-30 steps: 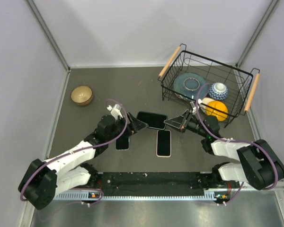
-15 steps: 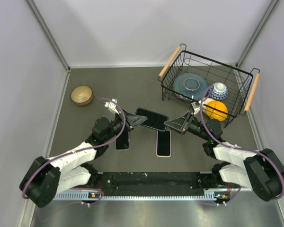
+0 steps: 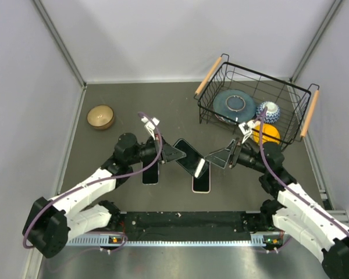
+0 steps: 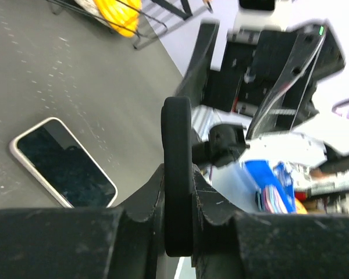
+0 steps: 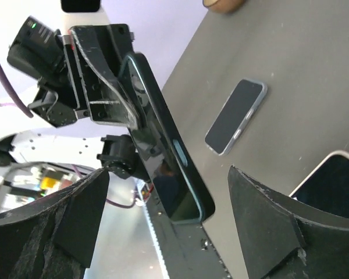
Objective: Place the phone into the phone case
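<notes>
A black phone case (image 3: 191,158) with a glossy dark face hangs tilted above the table's middle. My left gripper (image 3: 175,154) is shut on its left end; in the left wrist view the case (image 4: 177,168) shows edge-on, pinched between both fingers of that gripper (image 4: 177,197). My right gripper (image 3: 220,157) stands open just right of the case, touching nothing; in its own view the case (image 5: 163,151) sits ahead, between the spread fingers of this gripper (image 5: 168,180). A light-rimmed phone (image 3: 201,178) lies flat below the case. A darker phone (image 3: 150,173) lies to its left.
A wire basket (image 3: 296,110) at the back right holds a blue plate (image 3: 234,104), a patterned bowl (image 3: 269,110) and a yellow-orange bowl (image 3: 266,133). A brown bowl (image 3: 100,117) sits at the back left. Grey walls close in the table on three sides.
The right gripper opened, let go of the case and drew back right. The left gripper closed on the case, which has moved toward the front and tilted.
</notes>
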